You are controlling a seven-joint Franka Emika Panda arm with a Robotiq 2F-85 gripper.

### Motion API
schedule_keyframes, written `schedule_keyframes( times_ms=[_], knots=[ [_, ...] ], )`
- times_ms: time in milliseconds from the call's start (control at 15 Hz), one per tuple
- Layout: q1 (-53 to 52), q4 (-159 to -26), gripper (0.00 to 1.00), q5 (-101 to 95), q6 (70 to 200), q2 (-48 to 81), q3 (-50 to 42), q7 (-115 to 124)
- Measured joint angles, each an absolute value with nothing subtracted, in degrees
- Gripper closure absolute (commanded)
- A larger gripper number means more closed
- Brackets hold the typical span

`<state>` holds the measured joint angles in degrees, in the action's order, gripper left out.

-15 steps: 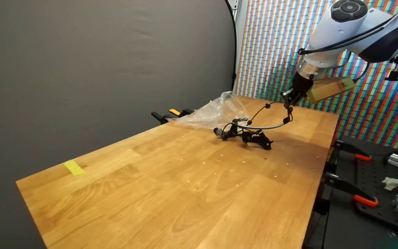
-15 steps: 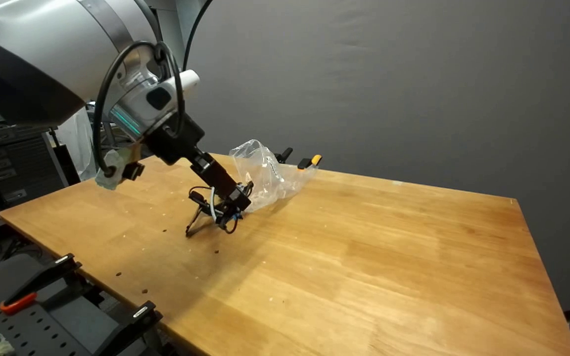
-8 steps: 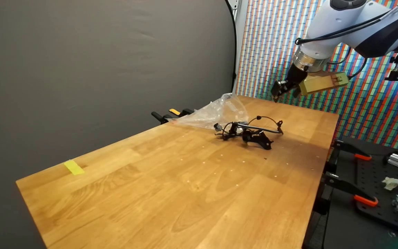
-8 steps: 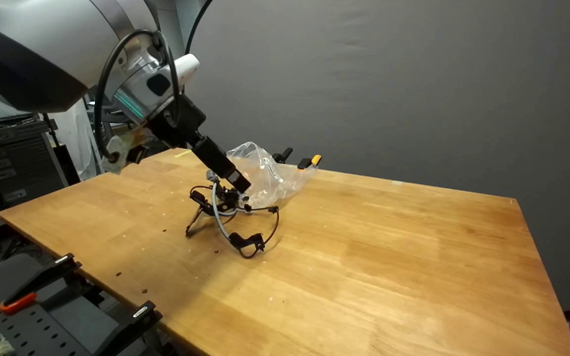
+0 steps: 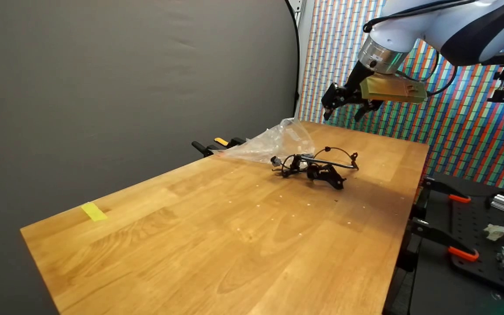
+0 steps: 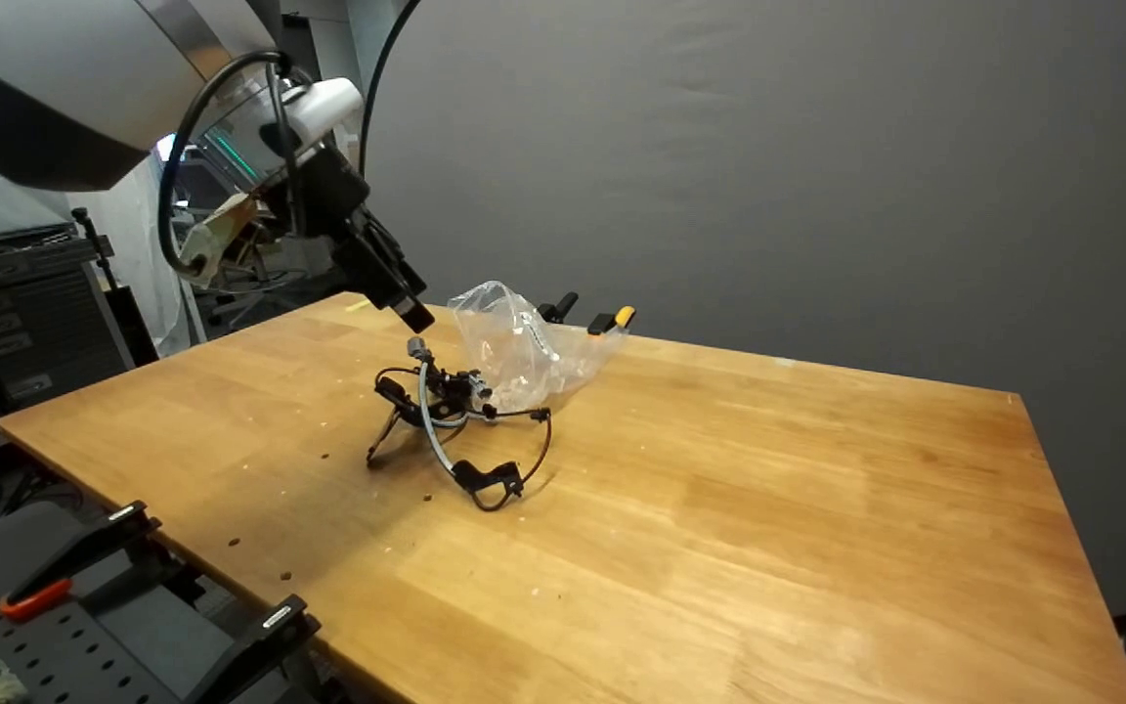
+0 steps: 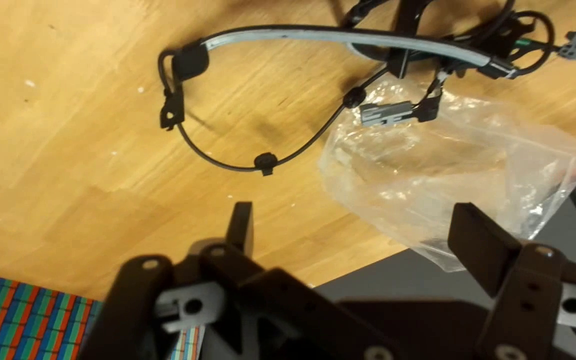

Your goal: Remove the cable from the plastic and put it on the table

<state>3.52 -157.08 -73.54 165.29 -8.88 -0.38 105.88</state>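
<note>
Black gripper (image 7: 355, 227) hangs spread wide, apart from the cable (image 7: 338, 35).

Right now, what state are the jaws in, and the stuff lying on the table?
Jaws: open, spread wide, gripping nothing.
Plastic bag: crumpled, partly puffed up, reaching the edge of the table.
Cable: loosely looped, resting on the table, one gray plug overlapping the bag in the wrist view.
Yellow tape: flat, near the table's edge.

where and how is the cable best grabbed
Probably by the grey sleeve of the cable, towards the end farther from the plastic bag, from above with the open gripper straddling it: there it curves gently, with no bag over or under it.
</note>
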Motion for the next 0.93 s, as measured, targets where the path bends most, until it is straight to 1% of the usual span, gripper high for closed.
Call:
schedule_keyframes(
  times_ms=[133,200,400,733,933],
  knots=[
    [0.68,-157.05,0.0,-67.06,163.4,-9.45,-0.23,103.5],
    [-0.85,-156.98,0.0,-63.76,160.45,-10.31,-0.02,102.47],
    [-3.79,-157.02,0.0,-56.79,146.92,-16.26,2.15,101.94],
    [-4.95,-157.02,0.0,-46.81,123.7,-30.71,8.72,99.6],
    [-6.39,-157.66,0.0,-43.78,118.95,-36.9,9.74,97.1]
  ],
)
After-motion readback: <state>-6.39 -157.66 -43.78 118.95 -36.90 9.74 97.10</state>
